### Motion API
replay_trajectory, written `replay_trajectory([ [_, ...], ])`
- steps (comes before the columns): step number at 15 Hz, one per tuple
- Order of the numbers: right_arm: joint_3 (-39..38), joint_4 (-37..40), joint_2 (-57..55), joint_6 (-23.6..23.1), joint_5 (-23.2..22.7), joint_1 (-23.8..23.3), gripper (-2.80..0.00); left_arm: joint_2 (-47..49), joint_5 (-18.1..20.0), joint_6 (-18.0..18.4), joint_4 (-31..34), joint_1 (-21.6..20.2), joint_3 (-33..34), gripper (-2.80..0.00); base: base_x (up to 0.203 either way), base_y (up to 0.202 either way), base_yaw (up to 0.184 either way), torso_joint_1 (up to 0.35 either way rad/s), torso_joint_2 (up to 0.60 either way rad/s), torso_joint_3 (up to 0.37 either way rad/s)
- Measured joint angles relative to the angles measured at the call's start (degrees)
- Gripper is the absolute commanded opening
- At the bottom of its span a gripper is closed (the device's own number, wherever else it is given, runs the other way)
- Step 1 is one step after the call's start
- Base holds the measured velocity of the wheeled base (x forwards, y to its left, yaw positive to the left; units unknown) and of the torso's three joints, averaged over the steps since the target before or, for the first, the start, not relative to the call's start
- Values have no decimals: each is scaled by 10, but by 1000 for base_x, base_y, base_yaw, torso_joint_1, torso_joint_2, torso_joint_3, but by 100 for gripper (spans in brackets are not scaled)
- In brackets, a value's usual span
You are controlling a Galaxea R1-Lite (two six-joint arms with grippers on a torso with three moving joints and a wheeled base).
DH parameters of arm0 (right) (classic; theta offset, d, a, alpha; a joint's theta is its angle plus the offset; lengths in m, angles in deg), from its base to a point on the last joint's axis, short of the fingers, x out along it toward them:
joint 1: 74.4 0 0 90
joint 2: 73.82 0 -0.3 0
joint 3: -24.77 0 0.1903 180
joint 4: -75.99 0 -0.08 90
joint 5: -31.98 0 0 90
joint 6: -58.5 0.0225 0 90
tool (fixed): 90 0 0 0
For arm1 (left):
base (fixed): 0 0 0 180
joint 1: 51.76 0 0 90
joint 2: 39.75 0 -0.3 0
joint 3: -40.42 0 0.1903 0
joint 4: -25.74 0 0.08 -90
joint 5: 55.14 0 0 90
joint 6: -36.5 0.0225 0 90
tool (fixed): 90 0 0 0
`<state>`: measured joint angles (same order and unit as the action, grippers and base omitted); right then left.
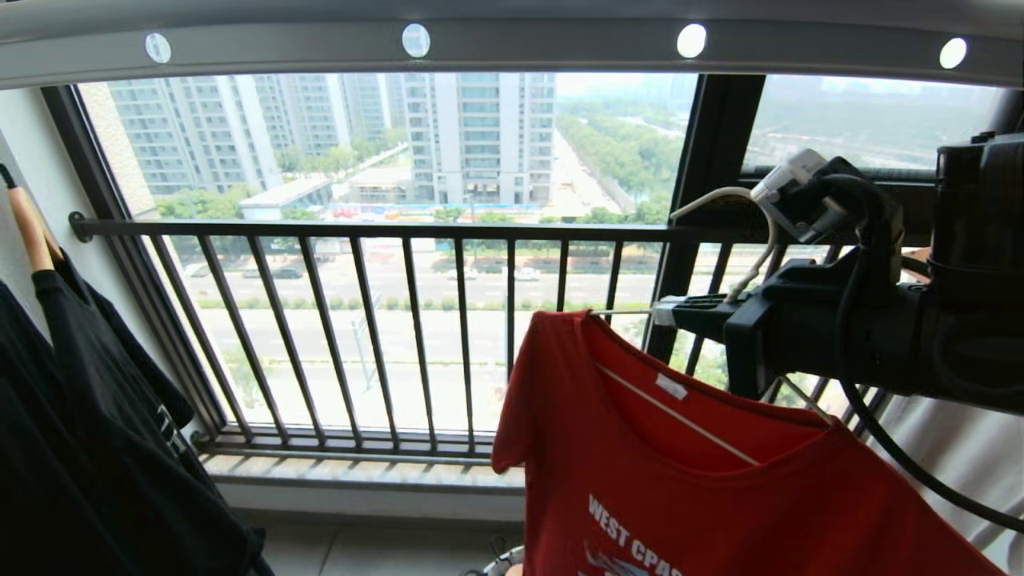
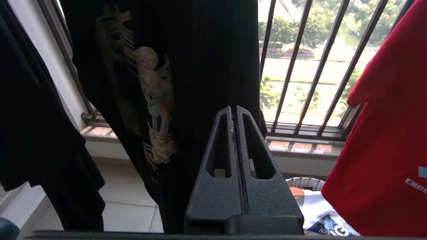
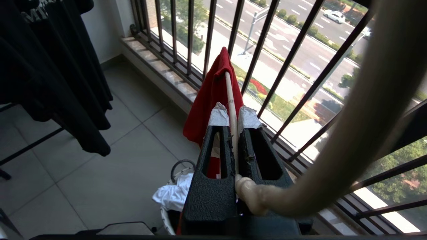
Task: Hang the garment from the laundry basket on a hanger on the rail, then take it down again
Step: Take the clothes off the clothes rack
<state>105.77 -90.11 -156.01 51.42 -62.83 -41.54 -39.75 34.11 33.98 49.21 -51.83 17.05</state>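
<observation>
At nine o'clock, the left gripper (image 2: 236, 115) is parked, jaws pressed together, empty; at three o'clock, the hanger (image 3: 232, 110) is clamped by the right gripper (image 1: 668, 310), presumably for carrying to the rail (image 1: 512, 44); the garment (image 1: 704, 472) is draped at five o'clock, long axis slanting down rightward.

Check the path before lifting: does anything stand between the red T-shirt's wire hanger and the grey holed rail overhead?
Nothing visible does. The right claw grips the cream wire hanger carrying the red T-shirt, with only open window between it and the grey holed rail.
</observation>
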Motion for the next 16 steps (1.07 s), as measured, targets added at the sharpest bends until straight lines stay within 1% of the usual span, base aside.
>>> replay_trajectory([
  [3,4,-7,-15,0,-1,0,-280,0,0,0,0,0,0,-280,0,0,0,0,0,0],
  [5,4,-29,-25,0,0,0,-280,0,0,0,0,0,0,-280,0,0,0,0,0,0],
  [12,0,-31,-37,1,0,-1,-280,0,0,2,0,0,0,-280,0,0,0,0,0,0],
  [14,0,-32,-43,3,-1,0,-280,0,0,9,0,0,0,-280,0,0,0,0,0,0],
  [16,-1,-52,-49,8,-4,0,-280,0,0,11,0,0,0,-280,0,0,0,0,0,0],
])
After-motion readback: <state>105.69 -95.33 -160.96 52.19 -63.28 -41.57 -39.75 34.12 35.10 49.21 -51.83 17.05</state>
